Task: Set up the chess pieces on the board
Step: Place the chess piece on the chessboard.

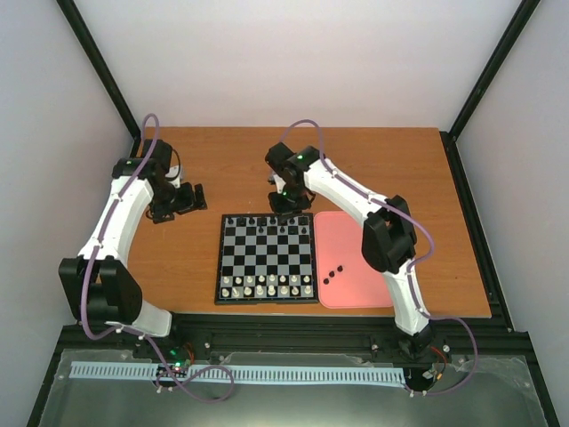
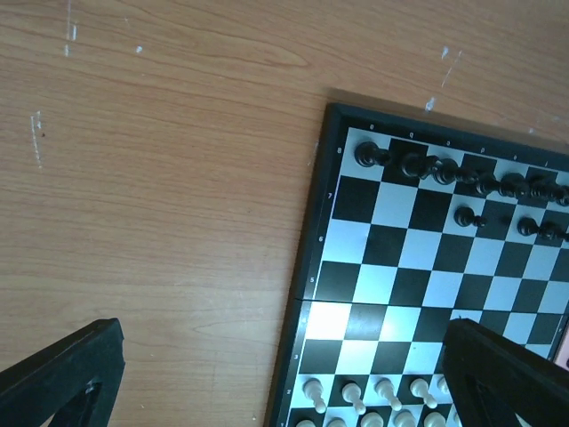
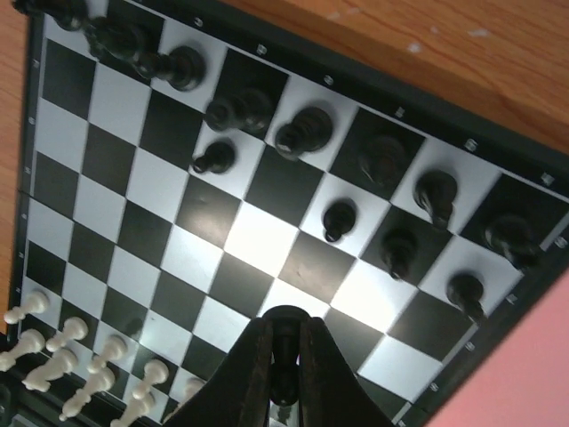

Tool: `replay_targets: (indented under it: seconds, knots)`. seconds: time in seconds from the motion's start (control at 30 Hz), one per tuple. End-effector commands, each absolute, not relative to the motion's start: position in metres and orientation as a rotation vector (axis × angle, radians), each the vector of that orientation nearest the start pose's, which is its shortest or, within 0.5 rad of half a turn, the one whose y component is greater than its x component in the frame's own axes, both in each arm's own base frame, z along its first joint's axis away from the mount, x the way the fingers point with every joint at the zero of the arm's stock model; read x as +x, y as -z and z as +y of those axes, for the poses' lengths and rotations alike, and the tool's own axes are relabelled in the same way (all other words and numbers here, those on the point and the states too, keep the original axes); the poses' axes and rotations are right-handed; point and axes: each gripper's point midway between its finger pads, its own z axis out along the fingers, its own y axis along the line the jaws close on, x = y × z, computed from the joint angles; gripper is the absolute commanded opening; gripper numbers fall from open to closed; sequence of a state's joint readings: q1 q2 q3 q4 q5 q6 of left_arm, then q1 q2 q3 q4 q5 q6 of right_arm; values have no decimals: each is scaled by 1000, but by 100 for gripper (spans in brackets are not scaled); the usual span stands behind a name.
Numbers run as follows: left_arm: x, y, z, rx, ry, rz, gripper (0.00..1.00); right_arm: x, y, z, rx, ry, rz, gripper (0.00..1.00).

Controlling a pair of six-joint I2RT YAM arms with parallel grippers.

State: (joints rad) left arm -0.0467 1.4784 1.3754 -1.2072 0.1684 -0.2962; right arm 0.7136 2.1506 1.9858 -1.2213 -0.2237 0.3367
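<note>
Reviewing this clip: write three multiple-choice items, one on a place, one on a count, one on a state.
1. The pink tray lies: A) right of the board B) left of it C) on top of it.
2. Black chess pieces on the tray: A) none B) three C) eight.
3. The left end effector is: A) shut on a pawn B) open and empty C) out of view.
Answers: A, the tray sits by the board's right edge; B, three dark figures lie on the pink; B, its wrist view shows jaws wide apart, nothing between.
</note>
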Motion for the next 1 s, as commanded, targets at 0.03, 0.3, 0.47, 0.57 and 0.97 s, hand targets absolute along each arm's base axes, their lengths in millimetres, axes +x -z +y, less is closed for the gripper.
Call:
replay_targets:
  seconds: [0.03,0.3,0.47,0.57,0.97]
  knots:
    - [308,-185,-42,-378,355,2827,100,321,-108,353,-681,-499,3017,8]
    - [310,-178,-44,-376,366,2843,100,315,-90,370,-730,-513,3051,8]
    - [313,-179,-44,-372,371,2843,100,315,-80,370,-740,-499,3071,8]
    - [314,-178,-46,-370,382,2844,100,316,-74,370,-734,-484,3075,9]
    - [315,-176,-49,-360,405,2848,100,324,-59,372,-715,-448,3073,10]
